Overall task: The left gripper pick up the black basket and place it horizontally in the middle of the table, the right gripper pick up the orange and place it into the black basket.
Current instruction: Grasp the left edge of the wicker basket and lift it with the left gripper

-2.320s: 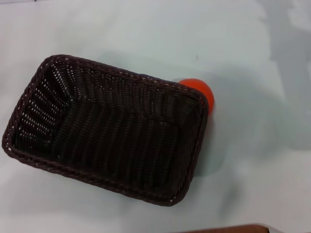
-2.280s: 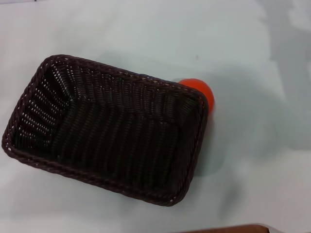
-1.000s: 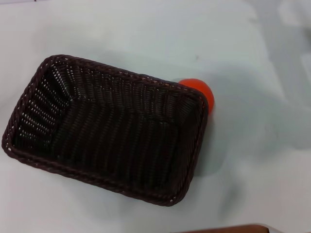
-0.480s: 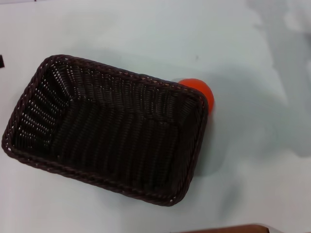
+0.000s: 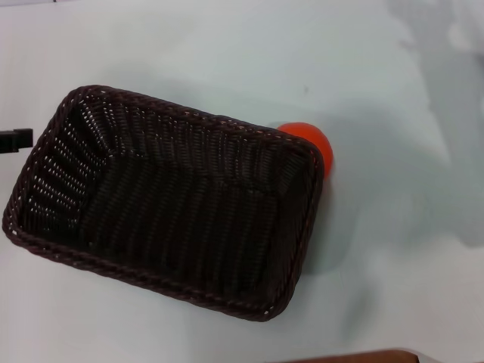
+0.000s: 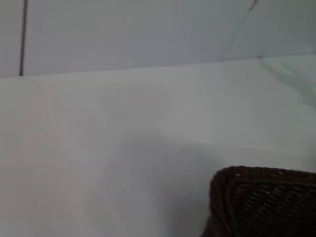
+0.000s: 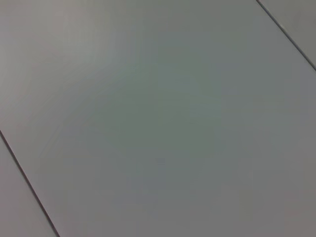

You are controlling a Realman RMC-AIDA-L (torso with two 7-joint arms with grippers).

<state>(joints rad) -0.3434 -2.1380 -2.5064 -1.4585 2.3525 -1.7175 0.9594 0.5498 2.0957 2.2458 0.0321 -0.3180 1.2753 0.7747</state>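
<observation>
head view: black basket [image 5: 162, 200] lies skewed, long axis diagonal; left gripper [image 5: 15, 140] jaws' state unclear.

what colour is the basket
Very dark brown-black woven wicker basket, clearest in the head view.

brown edge [image 5: 355, 356] at near table side
</observation>
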